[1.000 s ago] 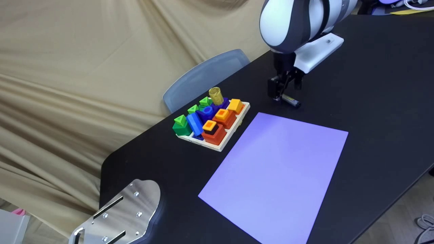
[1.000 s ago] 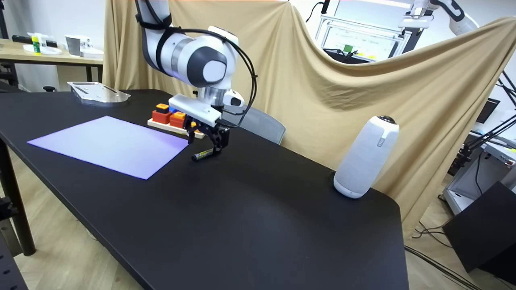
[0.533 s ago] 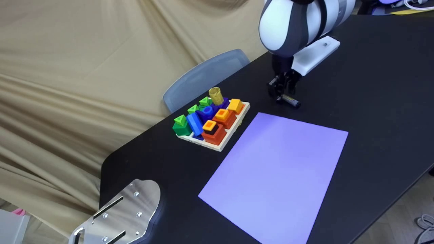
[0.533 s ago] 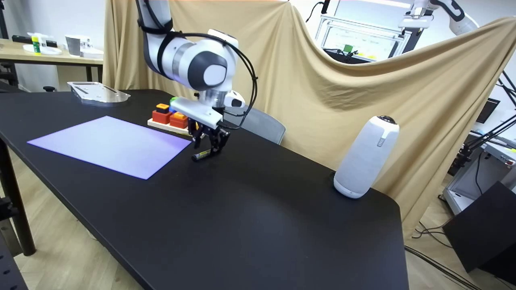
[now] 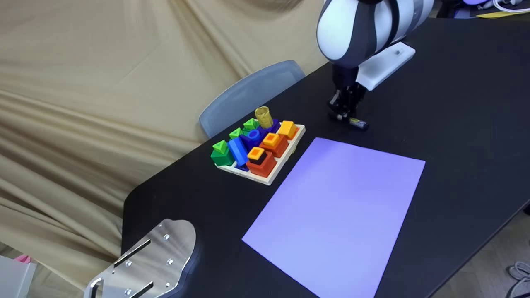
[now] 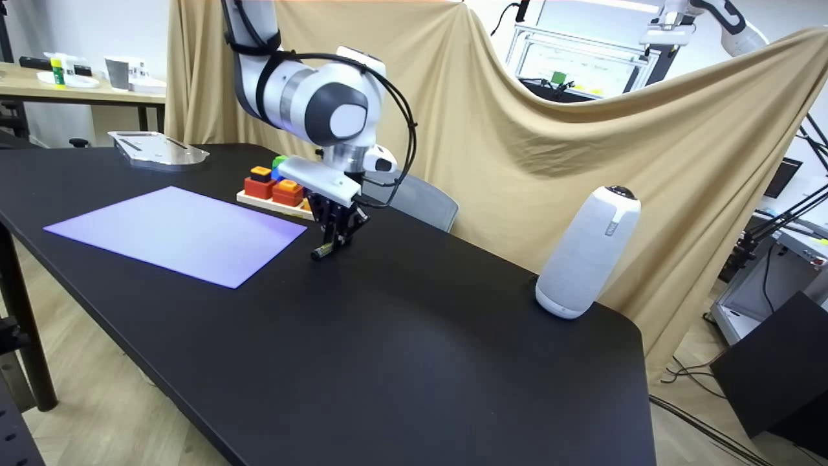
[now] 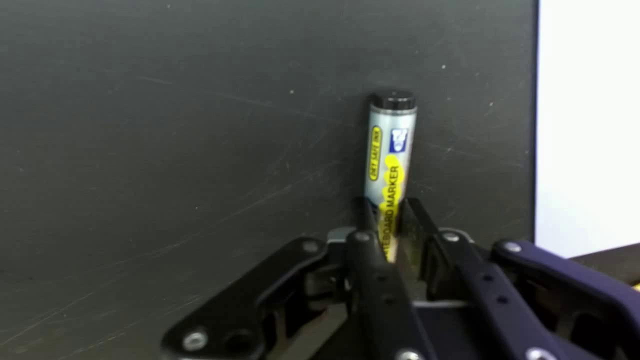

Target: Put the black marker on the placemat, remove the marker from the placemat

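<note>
The black marker (image 7: 392,145), silver-bodied with a yellow label and a black end, lies on the dark table beyond the placemat's short edge. My gripper (image 7: 387,206) points down over it, its two fingers pressed against the marker's sides in the wrist view. The end nearer the palm is hidden between the fingers. In both exterior views the marker (image 5: 358,123) (image 6: 321,252) sticks out from under the gripper (image 5: 346,117) (image 6: 335,243), at table height. The pale purple placemat (image 5: 339,203) lies flat with nothing on it; its edge (image 7: 585,125) looks white in the wrist view.
A tray of coloured blocks (image 5: 269,179) stands beside the placemat, close to the arm. A slotted metal plate (image 5: 178,240) lies at the table's far end. A white tapered device (image 6: 585,252) stands at the opposite end. A grey chair (image 5: 252,93) is tucked against the table.
The jaws went from wide apart to closed around the marker. The gripper lowered slightly earlier on. The marker turned a little as the fingers came together. The placemat has not moved.
</note>
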Robot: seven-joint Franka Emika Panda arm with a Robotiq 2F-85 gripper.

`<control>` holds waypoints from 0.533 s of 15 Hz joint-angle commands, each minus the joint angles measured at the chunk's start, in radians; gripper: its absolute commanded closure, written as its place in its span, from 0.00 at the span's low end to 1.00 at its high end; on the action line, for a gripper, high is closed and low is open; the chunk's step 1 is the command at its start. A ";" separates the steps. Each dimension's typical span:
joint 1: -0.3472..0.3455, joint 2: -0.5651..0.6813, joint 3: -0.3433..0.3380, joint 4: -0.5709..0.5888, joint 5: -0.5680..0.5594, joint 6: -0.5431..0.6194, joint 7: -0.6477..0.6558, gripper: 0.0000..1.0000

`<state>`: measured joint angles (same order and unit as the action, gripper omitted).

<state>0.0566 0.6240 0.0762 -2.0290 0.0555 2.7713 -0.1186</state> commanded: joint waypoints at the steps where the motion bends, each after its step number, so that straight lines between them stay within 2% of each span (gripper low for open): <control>1: -0.001 0.012 -0.008 0.021 -0.019 -0.015 0.029 0.95; 8: 0.019 -0.058 0.020 -0.055 -0.042 -0.001 0.004 0.95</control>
<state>0.0602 0.6201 0.0836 -2.0327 0.0435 2.7713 -0.1219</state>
